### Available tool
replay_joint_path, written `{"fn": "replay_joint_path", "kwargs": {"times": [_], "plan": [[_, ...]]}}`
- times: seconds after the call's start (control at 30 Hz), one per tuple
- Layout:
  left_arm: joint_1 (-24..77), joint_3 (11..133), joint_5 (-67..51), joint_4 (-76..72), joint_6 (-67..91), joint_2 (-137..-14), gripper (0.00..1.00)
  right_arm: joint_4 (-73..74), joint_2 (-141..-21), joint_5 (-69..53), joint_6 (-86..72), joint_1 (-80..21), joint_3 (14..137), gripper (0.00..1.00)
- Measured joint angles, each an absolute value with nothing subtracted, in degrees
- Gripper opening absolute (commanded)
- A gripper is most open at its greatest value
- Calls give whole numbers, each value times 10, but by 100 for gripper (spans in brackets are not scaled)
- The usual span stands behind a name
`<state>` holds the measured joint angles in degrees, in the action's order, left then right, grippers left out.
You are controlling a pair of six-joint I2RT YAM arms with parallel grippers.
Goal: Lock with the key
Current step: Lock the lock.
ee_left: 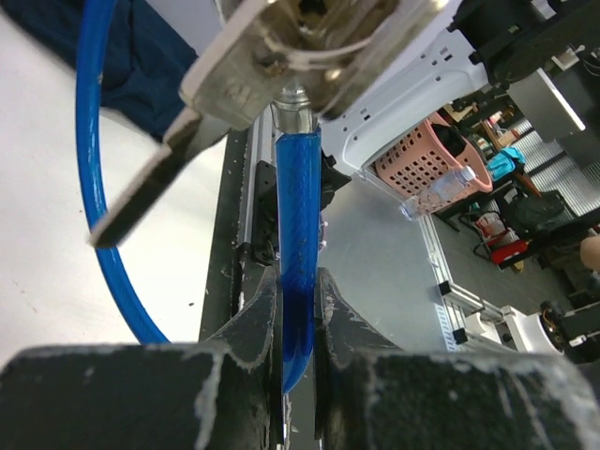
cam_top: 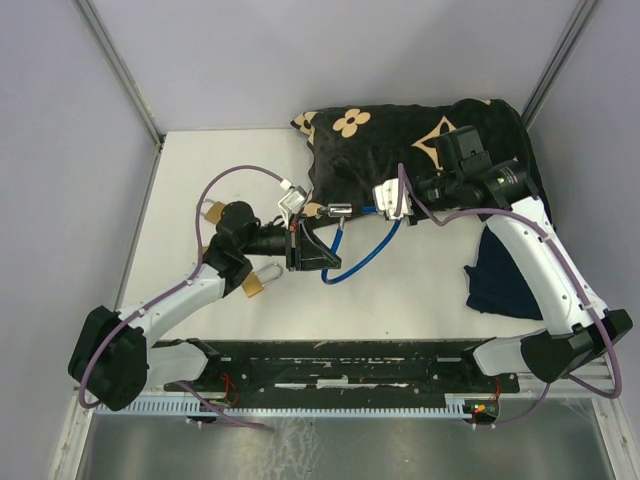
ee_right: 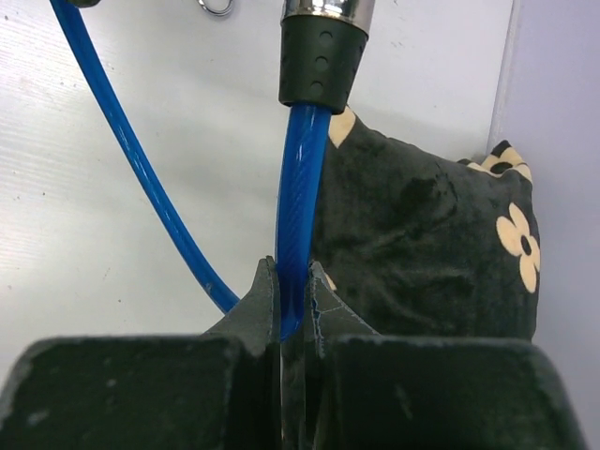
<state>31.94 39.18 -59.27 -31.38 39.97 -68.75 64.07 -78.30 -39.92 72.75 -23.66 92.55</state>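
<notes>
A blue cable lock loops across the white table between both grippers. My left gripper is shut on the cable just below the silver lock body. A flat key hangs from that body, and the key bunch lies left of it. My right gripper is shut on the cable near its other end. That end carries a black sleeve joined to the lock body.
A black cloth with beige flowers lies at the back under the right arm. A navy cloth sits to the right. Brass padlocks lie beside the left arm.
</notes>
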Motion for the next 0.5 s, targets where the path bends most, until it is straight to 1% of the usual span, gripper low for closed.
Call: {"fn": "replay_joint_path", "kwargs": {"times": [0.17, 0.27, 0.4, 0.5], "plan": [[319, 396, -610, -347, 433, -690, 3, 666, -789, -369, 749, -258, 945, 2], [319, 380, -611, -422, 493, -691, 3, 666, -789, -352, 748, -267, 947, 2], [318, 367, -599, -479, 545, -691, 3, 664, -789, -325, 745, -273, 964, 2], [318, 367, -587, -464, 539, -685, 3, 664, -789, -310, 740, -275, 988, 2]]}}
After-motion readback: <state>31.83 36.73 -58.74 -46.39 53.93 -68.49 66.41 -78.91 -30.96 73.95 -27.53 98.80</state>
